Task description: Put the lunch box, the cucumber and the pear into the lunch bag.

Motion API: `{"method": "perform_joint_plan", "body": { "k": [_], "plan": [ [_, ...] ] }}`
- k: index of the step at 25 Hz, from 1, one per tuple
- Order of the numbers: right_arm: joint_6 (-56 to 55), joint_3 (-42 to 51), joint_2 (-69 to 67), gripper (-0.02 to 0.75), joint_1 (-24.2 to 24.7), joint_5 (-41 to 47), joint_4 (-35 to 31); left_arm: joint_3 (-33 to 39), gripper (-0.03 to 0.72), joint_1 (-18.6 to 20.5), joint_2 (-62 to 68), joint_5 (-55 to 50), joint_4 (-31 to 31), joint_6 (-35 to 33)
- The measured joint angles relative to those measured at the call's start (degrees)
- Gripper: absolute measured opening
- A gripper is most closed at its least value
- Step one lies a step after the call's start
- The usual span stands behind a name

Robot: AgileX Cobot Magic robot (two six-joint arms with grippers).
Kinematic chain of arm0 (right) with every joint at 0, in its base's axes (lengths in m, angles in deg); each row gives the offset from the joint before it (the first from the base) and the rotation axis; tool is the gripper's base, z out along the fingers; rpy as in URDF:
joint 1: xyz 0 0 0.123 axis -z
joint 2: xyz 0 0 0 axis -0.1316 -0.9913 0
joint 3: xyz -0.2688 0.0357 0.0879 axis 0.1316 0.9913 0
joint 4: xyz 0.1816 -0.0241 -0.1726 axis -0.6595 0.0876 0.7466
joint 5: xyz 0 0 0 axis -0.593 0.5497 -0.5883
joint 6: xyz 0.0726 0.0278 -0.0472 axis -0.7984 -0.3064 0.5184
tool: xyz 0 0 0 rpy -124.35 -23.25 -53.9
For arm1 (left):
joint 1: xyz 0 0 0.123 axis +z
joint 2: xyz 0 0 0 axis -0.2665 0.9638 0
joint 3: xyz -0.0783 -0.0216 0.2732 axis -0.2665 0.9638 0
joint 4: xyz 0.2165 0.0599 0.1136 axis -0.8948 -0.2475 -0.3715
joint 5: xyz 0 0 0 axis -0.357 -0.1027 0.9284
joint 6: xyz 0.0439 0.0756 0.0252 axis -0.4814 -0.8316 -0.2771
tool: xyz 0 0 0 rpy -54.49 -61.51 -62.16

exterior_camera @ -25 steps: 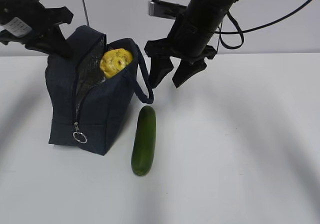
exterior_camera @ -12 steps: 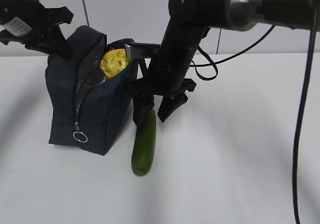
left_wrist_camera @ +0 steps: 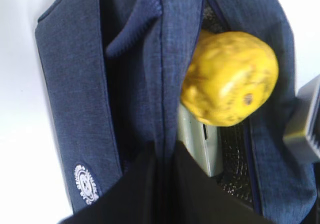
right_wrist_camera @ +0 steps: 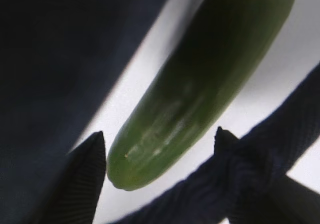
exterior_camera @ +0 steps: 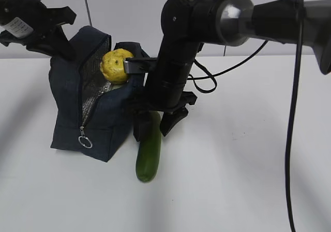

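Note:
The navy lunch bag (exterior_camera: 106,126) stands open at the left, and the yellow pear (exterior_camera: 116,65) pokes out of its mouth. In the left wrist view the pear (left_wrist_camera: 230,79) rests on the pale green lunch box (left_wrist_camera: 200,146) inside the bag (left_wrist_camera: 75,94). My left gripper (exterior_camera: 63,49) is shut, pinching the bag's upper fabric edge (left_wrist_camera: 165,149). The dark green cucumber (exterior_camera: 148,154) lies on the table beside the bag. My right gripper (exterior_camera: 153,129) is open and straddles the cucumber's far end (right_wrist_camera: 200,89), one fingertip (right_wrist_camera: 95,149) on each side. The bag's handle strap (right_wrist_camera: 235,184) crosses in front of the right finger.
The white table (exterior_camera: 238,180) stretches to the right and front. The right arm's black cable (exterior_camera: 292,113) hangs down at the right. A grey wrist housing (left_wrist_camera: 305,124) sits close to the bag's right wall.
My right arm came down from beside the bag's handle to the cucumber's far end, still open. The bag's top and the pear shifted slightly. The left gripper kept its hold.

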Motion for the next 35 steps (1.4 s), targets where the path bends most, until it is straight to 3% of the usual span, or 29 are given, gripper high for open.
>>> {"method": "perform_joint_plan", "body": {
  "k": [9, 35],
  "plan": [
    [-5.6, -0.1, -0.7, 0.535, -2.5, -1.1, 6.7, -0.1, 0.000, 0.0, 0.0, 0.1, 0.0, 0.0],
    [-10.7, -1.3, -2.6, 0.535, -3.4, -5.6, 8.9, -0.1, 0.000, 0.0, 0.0, -0.1, -0.1, 0.0]
  ]
}}
